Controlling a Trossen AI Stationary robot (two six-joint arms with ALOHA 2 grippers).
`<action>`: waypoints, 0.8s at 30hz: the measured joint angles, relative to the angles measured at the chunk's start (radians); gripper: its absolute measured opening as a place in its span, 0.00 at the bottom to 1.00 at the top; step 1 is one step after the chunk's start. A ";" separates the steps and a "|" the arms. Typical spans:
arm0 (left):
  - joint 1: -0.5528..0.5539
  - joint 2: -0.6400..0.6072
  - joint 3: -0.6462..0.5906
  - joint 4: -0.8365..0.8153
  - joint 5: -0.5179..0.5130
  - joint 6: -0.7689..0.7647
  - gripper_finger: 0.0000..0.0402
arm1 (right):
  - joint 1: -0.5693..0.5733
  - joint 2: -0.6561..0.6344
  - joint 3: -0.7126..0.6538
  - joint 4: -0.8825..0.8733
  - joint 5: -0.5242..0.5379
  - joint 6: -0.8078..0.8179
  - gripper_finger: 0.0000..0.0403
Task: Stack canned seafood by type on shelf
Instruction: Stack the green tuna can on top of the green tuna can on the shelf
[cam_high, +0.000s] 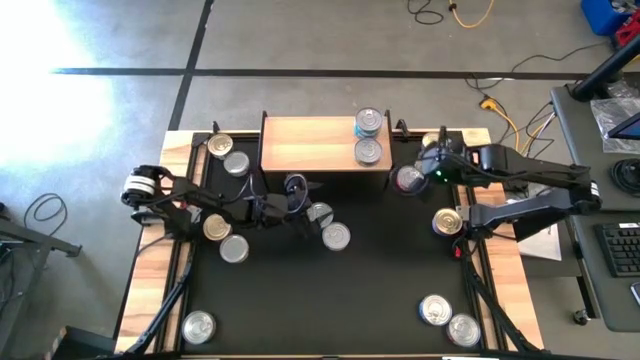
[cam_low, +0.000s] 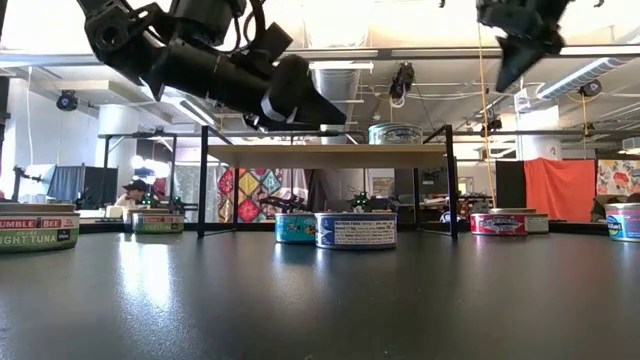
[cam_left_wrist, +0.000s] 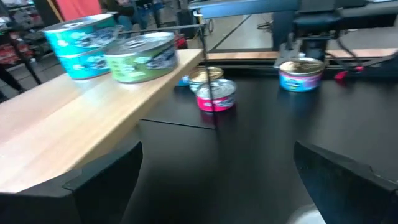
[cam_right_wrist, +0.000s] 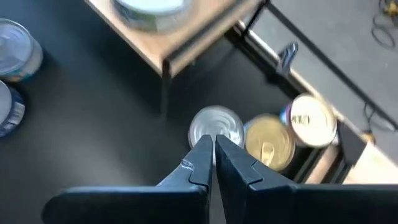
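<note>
From above, the shelf (cam_high: 325, 144) stands at the far middle of the black surface (cam_high: 330, 290), with three cans (cam_high: 368, 136) on its right end and the rest of the board bare. The left pincer (cam_high: 296, 187) hangs just in front of the shelf's near edge, fingers spread wide and holding nothing; two silver-lidded cans (cam_high: 328, 226) sit close to it on the near side, and four more cans (cam_high: 226, 200) lie along the left border. The right pincer (cam_high: 420, 172) sits off the shelf's right end, fingers pressed together and empty, above a silver can (cam_high: 409, 179). A broad strip of bare black surface runs across the near middle, with one can (cam_high: 198, 326) in the near left corner and a pair (cam_high: 448, 319) in the near right corner. At surface height, the left arm slants down across the shelf's left half (cam_low: 325, 155), the right pincer (cam_low: 508, 72) hangs high to the right, and open space shows under the board between its black legs, behind a blue-labelled can (cam_low: 355, 229). The left wrist view looks along the shelf's long edge (cam_left_wrist: 93, 134), a green-labelled can (cam_left_wrist: 140, 57) beside a stack of teal ones (cam_left_wrist: 82, 46) at the far end, dark fingers (cam_left_wrist: 93, 186) wide apart. The right wrist view shows closed fingertips (cam_right_wrist: 213, 151) over the silver can (cam_right_wrist: 216, 126), next to two gold-lidded cans (cam_right_wrist: 270, 142) near the surface's wooden edge.
</note>
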 joint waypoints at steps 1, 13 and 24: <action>-0.011 0.000 -0.001 0.001 0.000 -0.002 1.00 | 0.000 -0.017 -0.028 -0.001 0.001 0.024 0.03; -0.106 0.000 -0.021 -0.004 0.000 -0.033 1.00 | -0.002 -0.091 -0.261 -0.002 0.006 0.119 0.03; -0.240 0.000 -0.072 0.028 0.000 -0.107 1.00 | -0.124 0.030 -0.337 0.006 0.049 -0.050 0.03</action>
